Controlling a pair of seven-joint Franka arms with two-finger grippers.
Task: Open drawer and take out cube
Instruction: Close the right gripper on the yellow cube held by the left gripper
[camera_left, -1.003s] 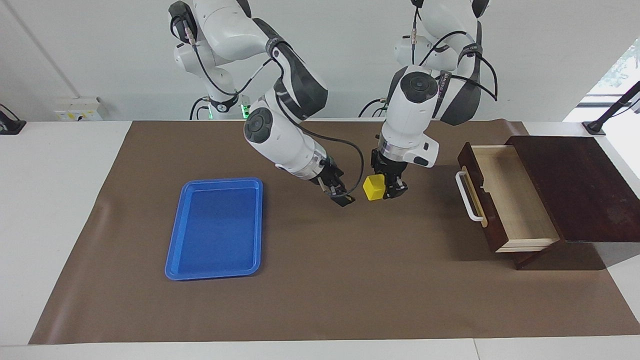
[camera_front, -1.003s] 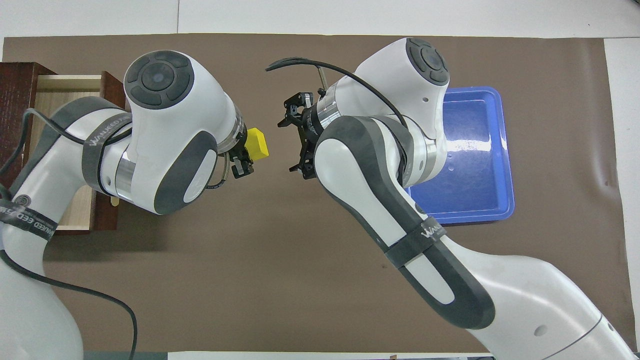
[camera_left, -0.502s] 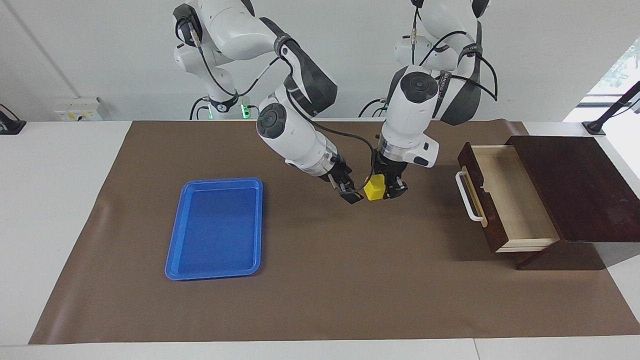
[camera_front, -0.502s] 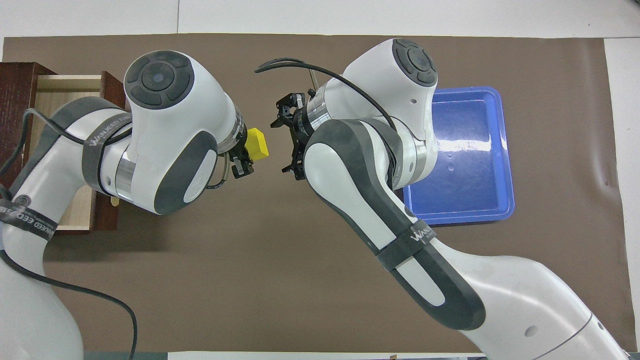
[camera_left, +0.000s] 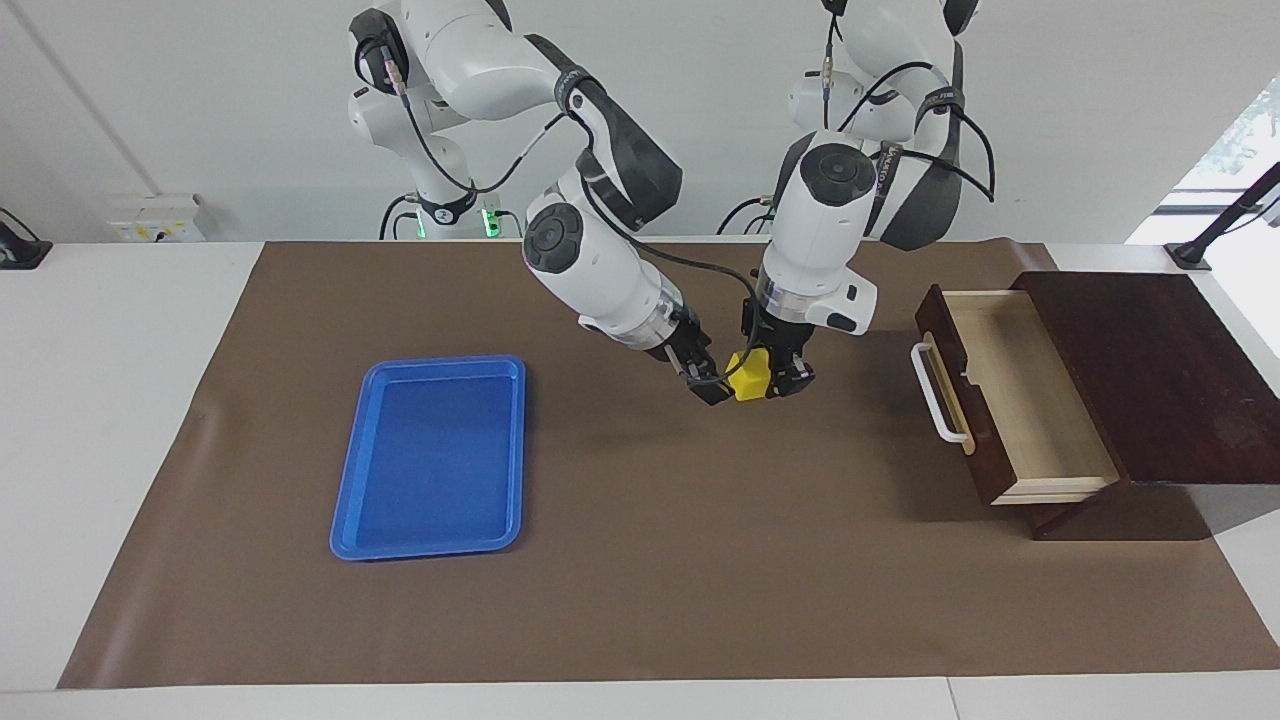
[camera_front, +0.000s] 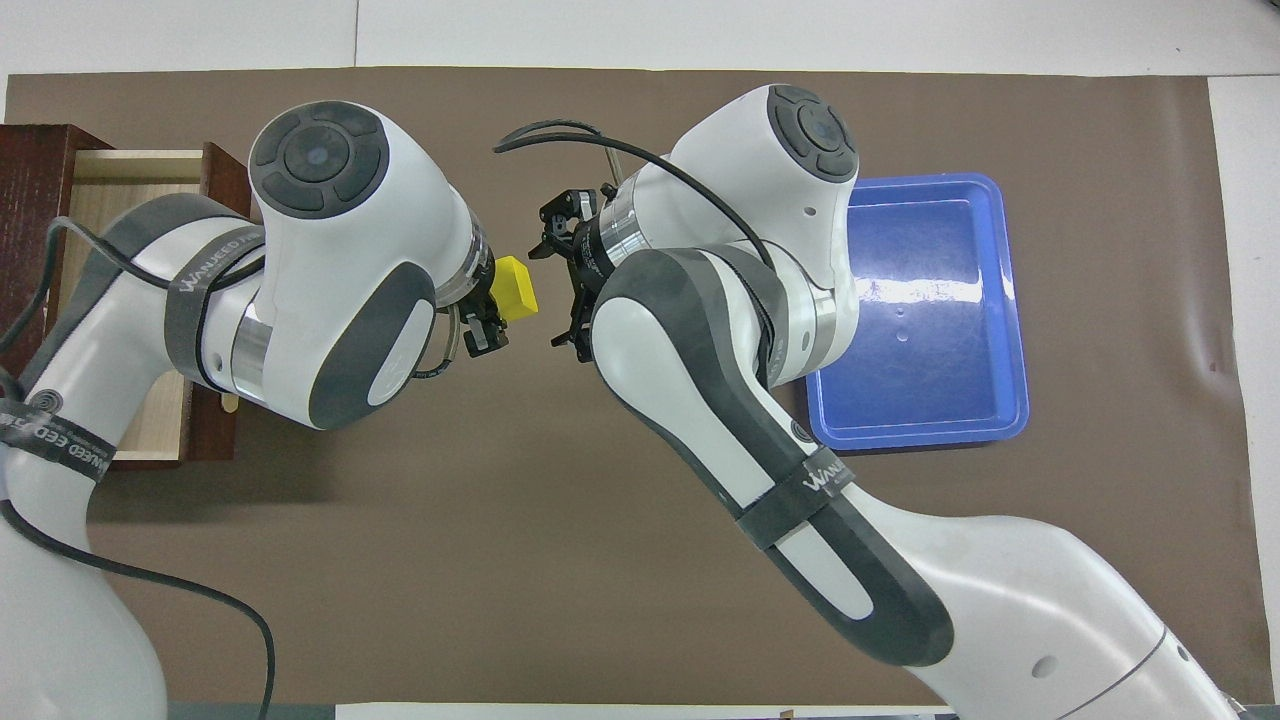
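Observation:
My left gripper (camera_left: 776, 386) is shut on the small yellow cube (camera_left: 747, 378) and holds it in the air over the middle of the brown mat; the cube also shows in the overhead view (camera_front: 516, 288). My right gripper (camera_left: 707, 386) is open, tilted toward the cube, its fingertips right beside it; in the overhead view (camera_front: 556, 293) its fingers stand spread on either side of the cube's line. The dark wooden drawer (camera_left: 1010, 400) is pulled out of its box (camera_left: 1150, 370) at the left arm's end of the table. Its pale inside shows nothing in it.
A flat blue tray (camera_left: 432, 455) lies on the mat toward the right arm's end, partly covered by the right arm in the overhead view (camera_front: 925, 310). The drawer's white handle (camera_left: 938, 392) faces the middle of the mat.
My right gripper has moved toward the cube, from a short gap away to right beside it. My left gripper and the cube have stayed in place.

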